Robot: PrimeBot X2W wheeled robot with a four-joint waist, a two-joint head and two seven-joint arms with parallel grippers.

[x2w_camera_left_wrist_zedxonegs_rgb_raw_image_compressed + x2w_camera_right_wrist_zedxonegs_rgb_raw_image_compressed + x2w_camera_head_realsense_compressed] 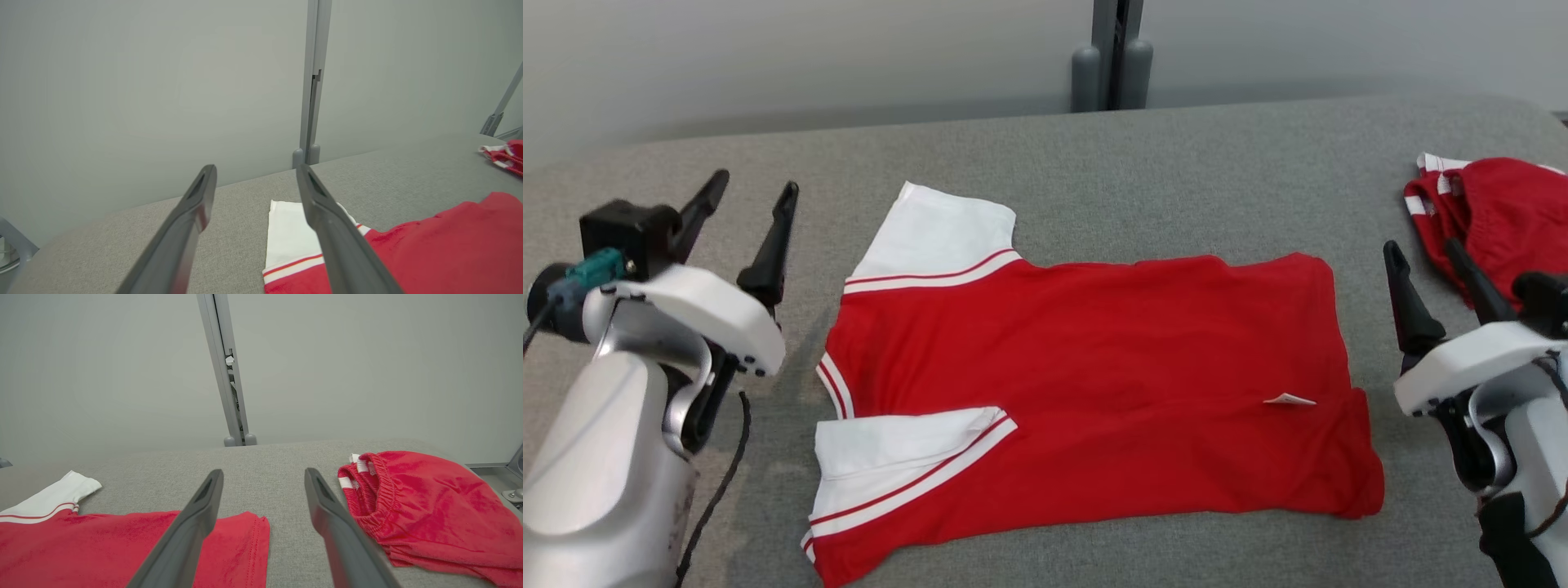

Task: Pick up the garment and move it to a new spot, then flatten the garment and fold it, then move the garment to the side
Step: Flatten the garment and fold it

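The garment (1086, 384), a red shirt with white sleeves, lies spread flat in the middle of the grey padded table (1176, 155). Its neck end points to the robot's left and its hem to the right. Its nearest corner reaches the bottom edge of the head view. The near sleeve (907, 457) is folded in over the red body, hiding what lies under it. A small white tag (1289, 399) pokes up close to the hem, too small to read.

At the far right sits a rumpled heap of red shorts (1511, 212) with white trim. It is cut off by the picture's edge and partly behind dark fingers, so I cannot tell how it is folded.

The left gripper (754, 183) hangs above the table just beside the neck end, fingers spread wide, holding and touching nothing. The right gripper (1423, 247) hangs between the hem and the shorts, fingers equally wide apart and empty. A grey post (1111, 57) stands behind the table.
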